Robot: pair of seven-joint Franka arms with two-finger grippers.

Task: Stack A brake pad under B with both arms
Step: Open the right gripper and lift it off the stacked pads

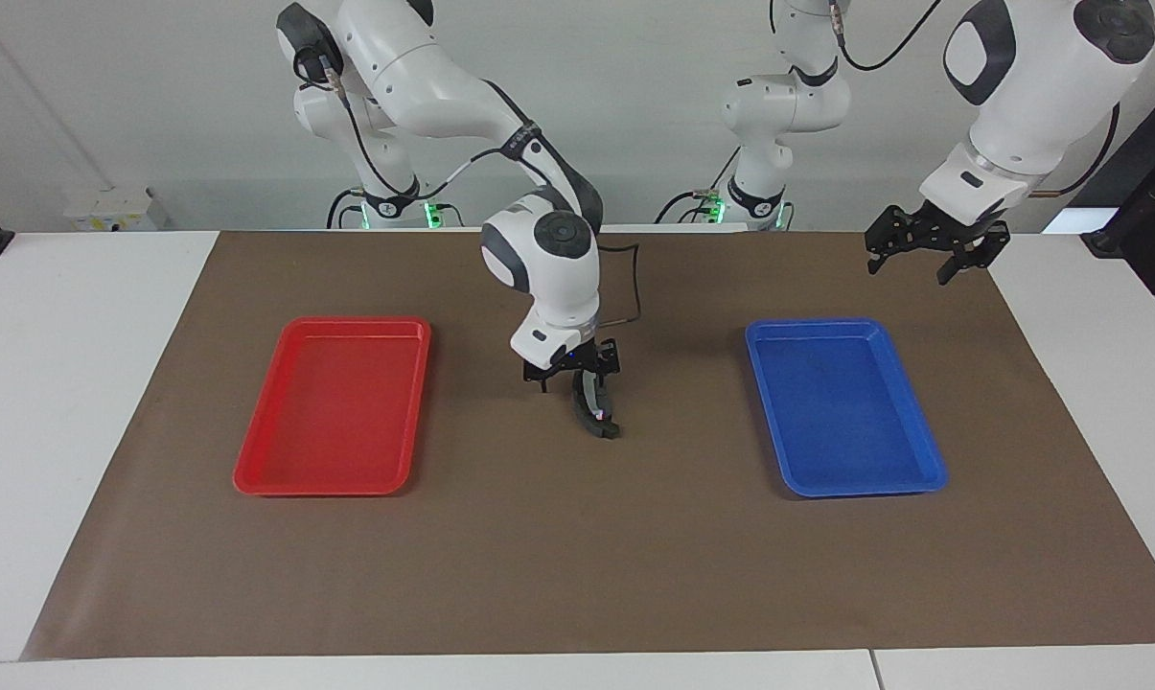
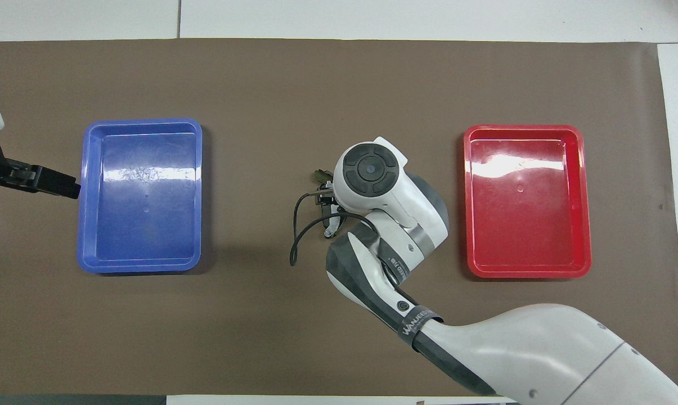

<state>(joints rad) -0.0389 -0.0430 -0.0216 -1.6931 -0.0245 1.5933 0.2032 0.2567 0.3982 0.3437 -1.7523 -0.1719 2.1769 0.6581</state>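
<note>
Reaching down at the middle of the brown mat [image 1: 577, 556], between the red tray [image 1: 333, 484] and the blue tray [image 1: 850, 484], the right gripper [image 1: 571, 376] is open above B [image 1: 591, 410], which lies on the mat. Its wrist hides part of B from overhead. The left gripper [image 1: 932, 257] waits, released, raised beside the blue tray.
</note>
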